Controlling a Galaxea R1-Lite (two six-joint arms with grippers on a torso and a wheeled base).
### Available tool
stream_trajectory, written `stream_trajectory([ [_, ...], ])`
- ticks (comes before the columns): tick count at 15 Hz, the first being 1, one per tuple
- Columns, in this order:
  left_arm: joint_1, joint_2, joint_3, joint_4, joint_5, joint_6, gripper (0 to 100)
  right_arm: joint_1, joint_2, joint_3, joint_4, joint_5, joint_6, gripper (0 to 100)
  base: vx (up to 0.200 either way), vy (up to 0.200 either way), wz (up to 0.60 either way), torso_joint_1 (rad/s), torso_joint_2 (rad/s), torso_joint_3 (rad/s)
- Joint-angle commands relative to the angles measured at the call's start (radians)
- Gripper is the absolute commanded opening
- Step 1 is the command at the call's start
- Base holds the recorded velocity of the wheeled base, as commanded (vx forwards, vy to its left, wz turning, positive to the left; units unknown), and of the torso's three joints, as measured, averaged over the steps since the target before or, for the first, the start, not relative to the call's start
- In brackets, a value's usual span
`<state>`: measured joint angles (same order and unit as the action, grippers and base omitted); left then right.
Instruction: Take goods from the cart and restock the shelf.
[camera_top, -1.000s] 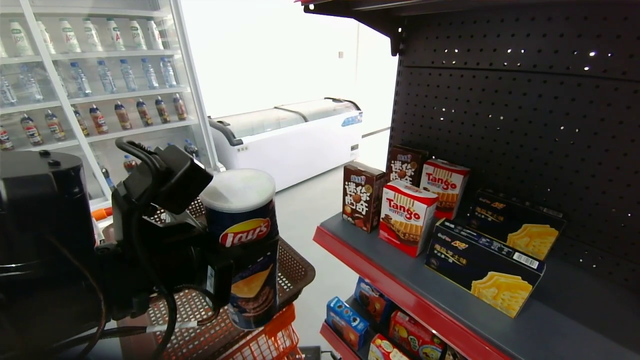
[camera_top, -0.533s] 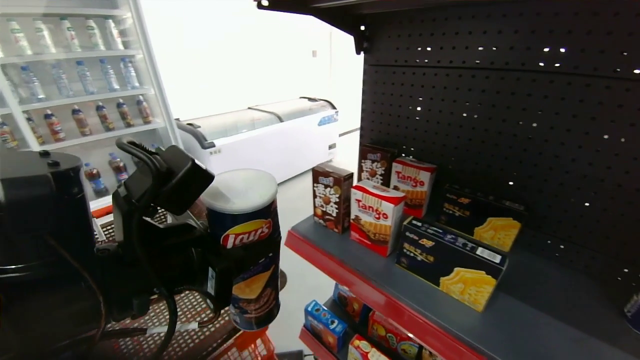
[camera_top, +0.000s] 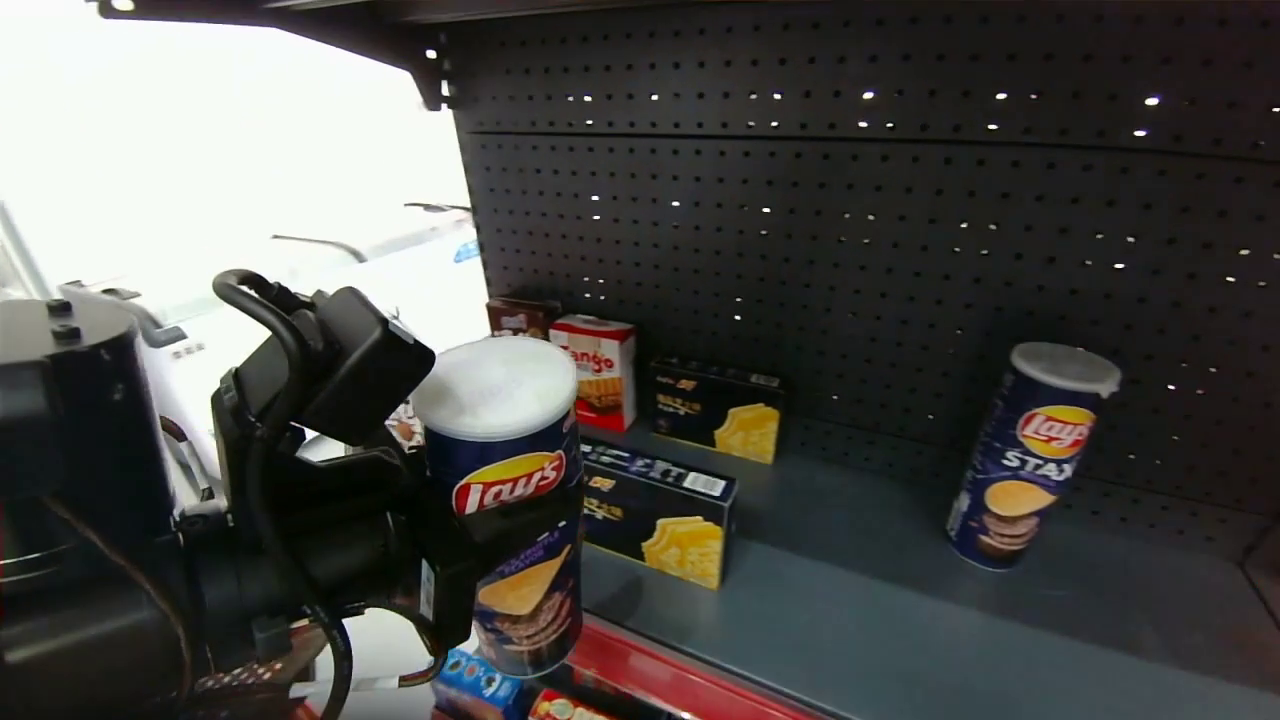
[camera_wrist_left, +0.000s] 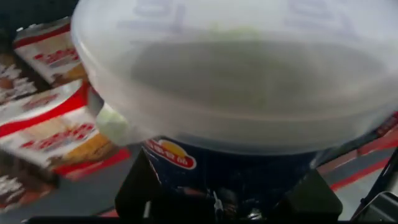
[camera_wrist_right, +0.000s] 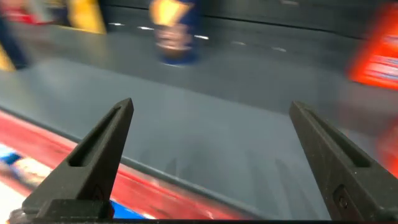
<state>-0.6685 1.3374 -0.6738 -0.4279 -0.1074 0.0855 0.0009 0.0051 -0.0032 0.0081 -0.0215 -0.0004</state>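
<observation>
Navy, white-topped chip can (camera_top: 515, 500); red-edged grey shelf (camera_top: 850, 600); black pegboard (camera_top: 900, 250).

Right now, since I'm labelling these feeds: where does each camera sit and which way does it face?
Head view: on the head, facing forward and down at the shelf; left arm shows, left gripper shut on the held can.
Left wrist view: on the left wrist, looking onto the held can's top; own gripper shows.
Right wrist view: on the right wrist, facing the shelf; open right gripper shows.
Shared: held can, head and left wrist; standing can, head and, blurred, right wrist.
</observation>
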Motion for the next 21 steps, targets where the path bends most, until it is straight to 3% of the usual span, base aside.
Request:
stream_trajectory([
  [1,-0.005,-0.001,0.0,0.0,0.0,0.0,0,0.001,0.001,0.0,0.0,0.0,-0.001,100,0.0,0.0,-0.6,0.002,0.01,-0.002],
  [6,-0.005,-0.001,0.005,0.0,0.0,0.0,0,0.001,0.001,0.0,0.0,0.0,0.0,100,0.0,0.0,-0.6,0.002,0.0,0.0],
  [21,0.004,-0.001,0.01,-0.002,0.002,0.0,0,0.001,0.001,0.0,0.0,0.0,0.0,100,0.0,0.0,-0.08,0.0,0.0,0.0],
])
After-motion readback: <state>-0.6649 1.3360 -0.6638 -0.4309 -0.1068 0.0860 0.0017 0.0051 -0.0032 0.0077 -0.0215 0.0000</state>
